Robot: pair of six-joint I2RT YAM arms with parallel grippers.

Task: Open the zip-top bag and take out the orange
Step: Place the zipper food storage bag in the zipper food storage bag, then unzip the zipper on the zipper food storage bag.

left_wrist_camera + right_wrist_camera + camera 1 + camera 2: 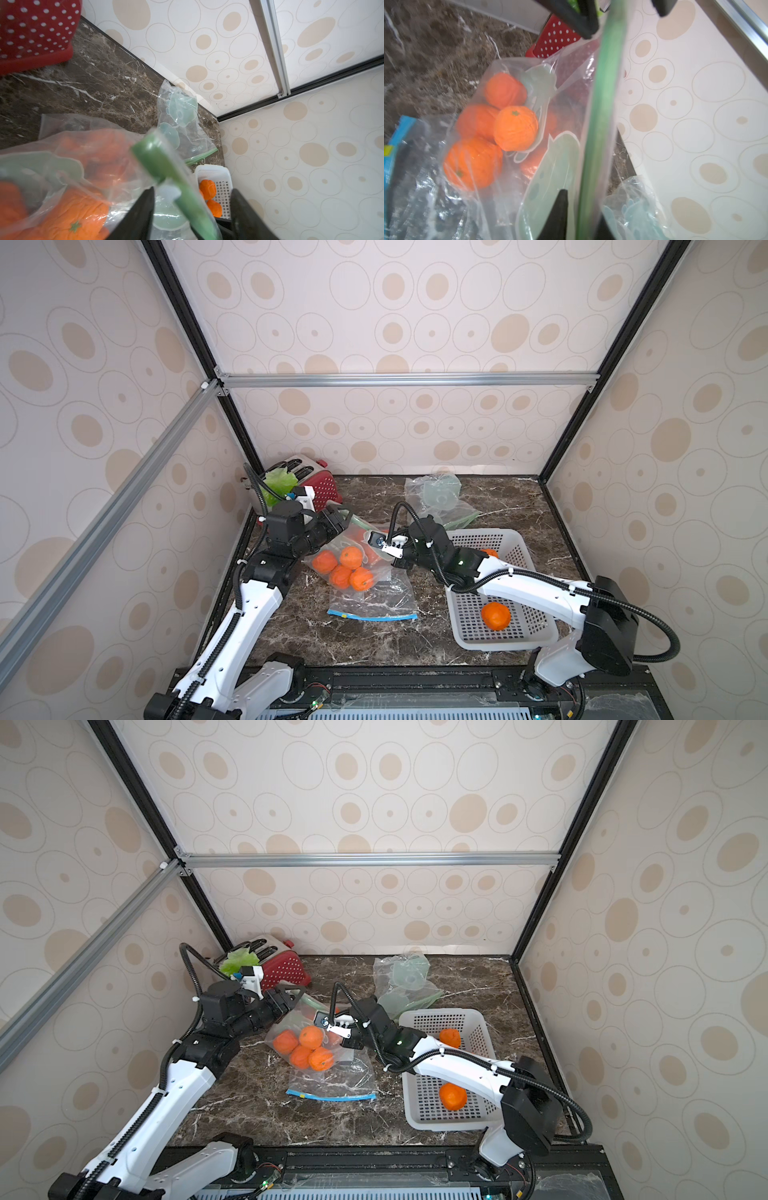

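The right gripper [583, 209] pinched the green edge of the bag [550, 162] holding oranges [516, 128]. The left gripper [193, 190] stood spread astride it.

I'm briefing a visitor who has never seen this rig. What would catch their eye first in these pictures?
The bright oranges bunched inside the clear zip-top bag at mid-table stand out first. Next comes the white basket on the right, with an orange lying in it, then the red dotted toaster in the back left corner.
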